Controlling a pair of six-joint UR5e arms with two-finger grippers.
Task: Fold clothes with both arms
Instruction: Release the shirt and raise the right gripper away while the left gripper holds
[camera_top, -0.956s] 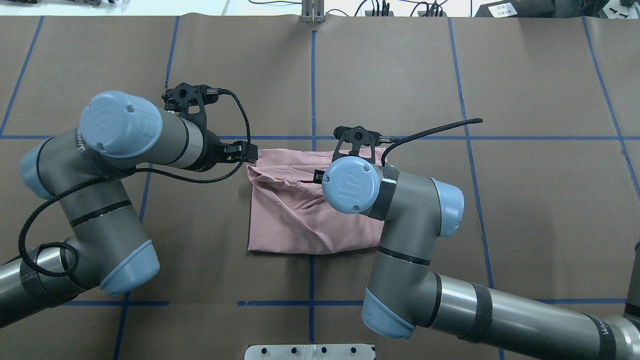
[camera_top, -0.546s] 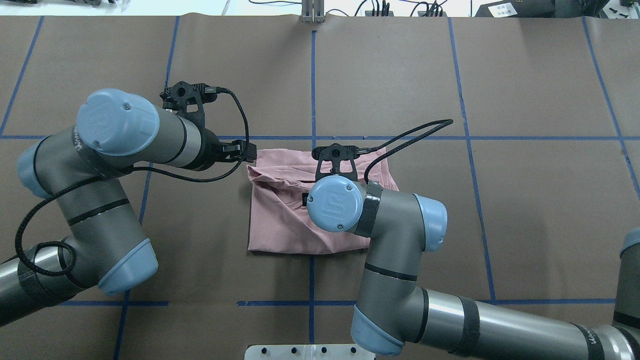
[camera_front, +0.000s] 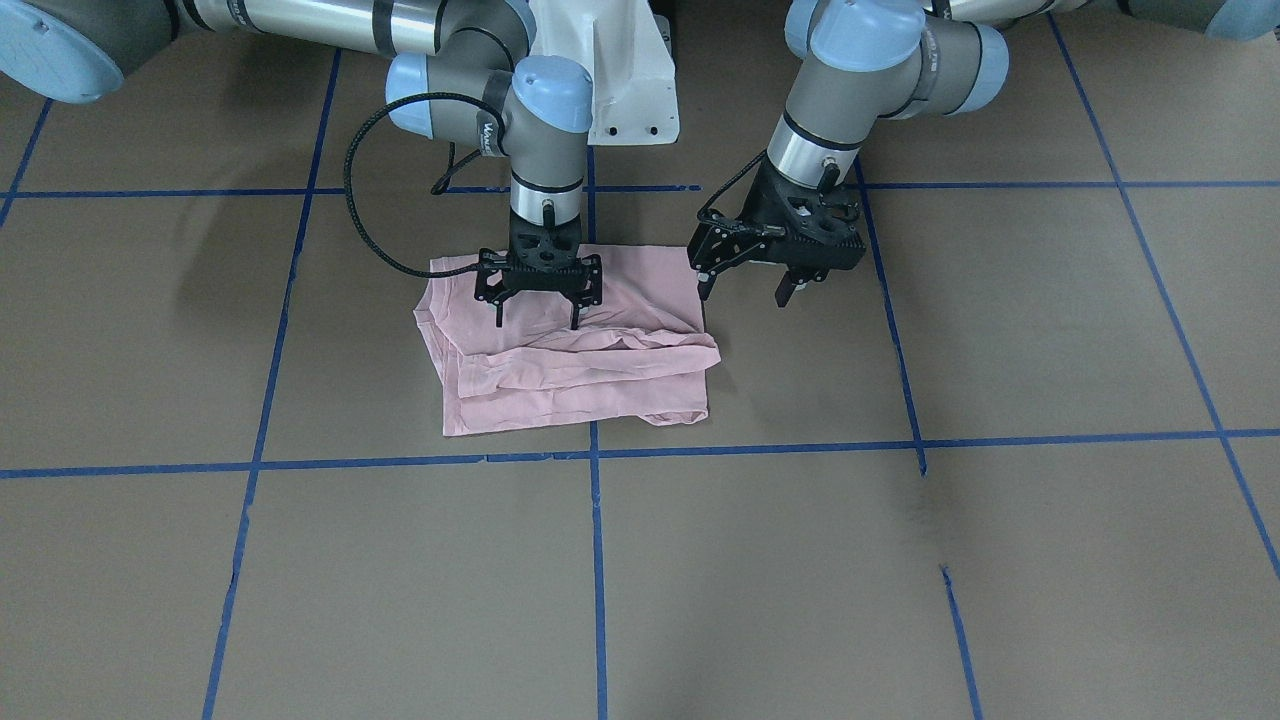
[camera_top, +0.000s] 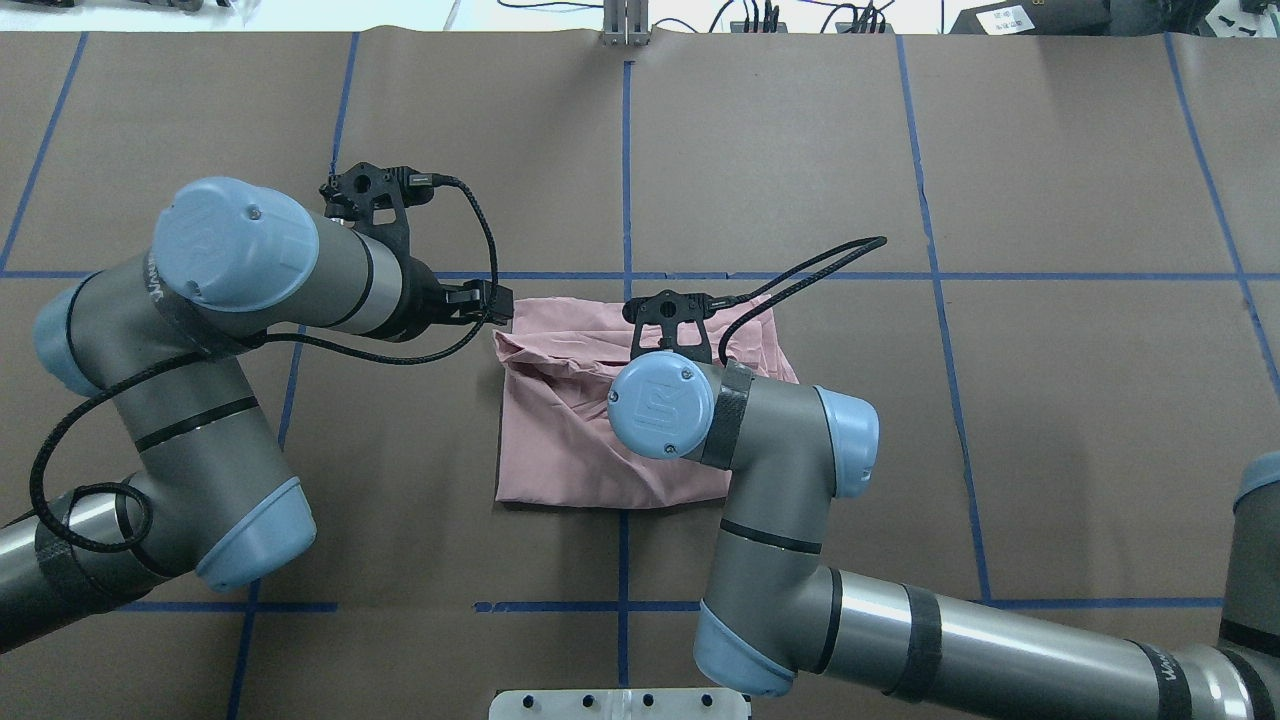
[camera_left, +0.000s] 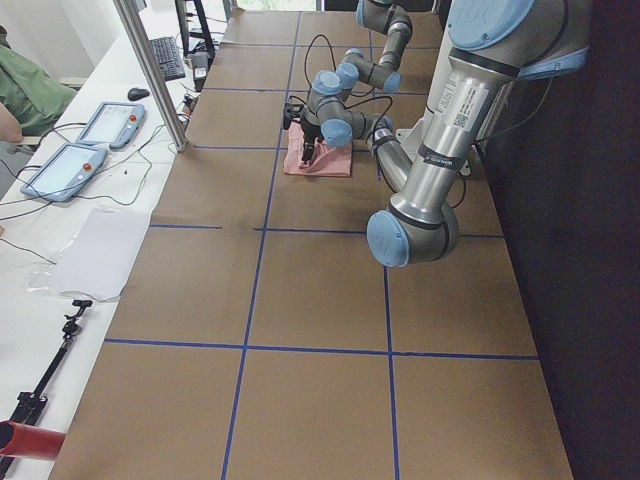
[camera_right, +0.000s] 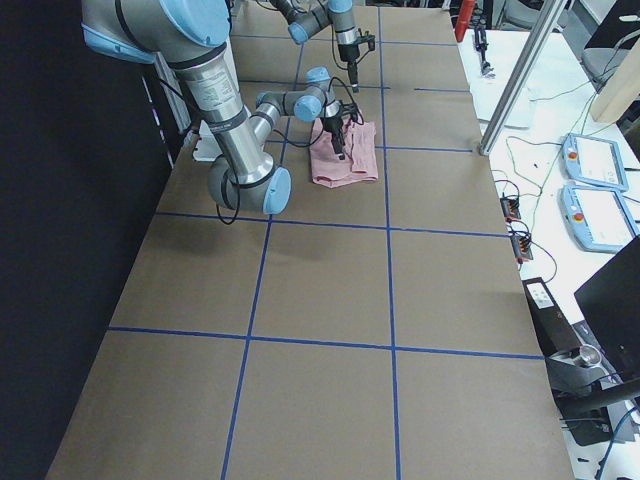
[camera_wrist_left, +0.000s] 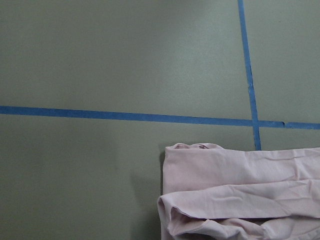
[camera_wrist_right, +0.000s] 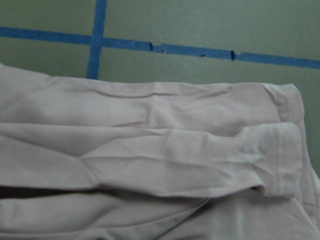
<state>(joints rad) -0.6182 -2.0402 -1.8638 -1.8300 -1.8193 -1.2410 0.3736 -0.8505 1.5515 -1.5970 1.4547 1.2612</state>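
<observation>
open table (camera_top: 1050, 420) surrounds the t-shirt (camera_top: 560, 430), while the right arm (camera_top: 770, 440) overhangs its middle.

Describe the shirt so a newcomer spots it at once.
Start at the brown table crossed by blue tape lines. On the centre line lies the pale pink T-shirt, folded into a rumpled rectangle beneath the right claw. It is the only cloth on that surface.

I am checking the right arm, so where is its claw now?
In the front-facing view, the right claw stands open at centre-left, over the robot-side part of the folded pink T-shirt; the left claw is its nearest neighbour, just off the shirt's edge.
</observation>
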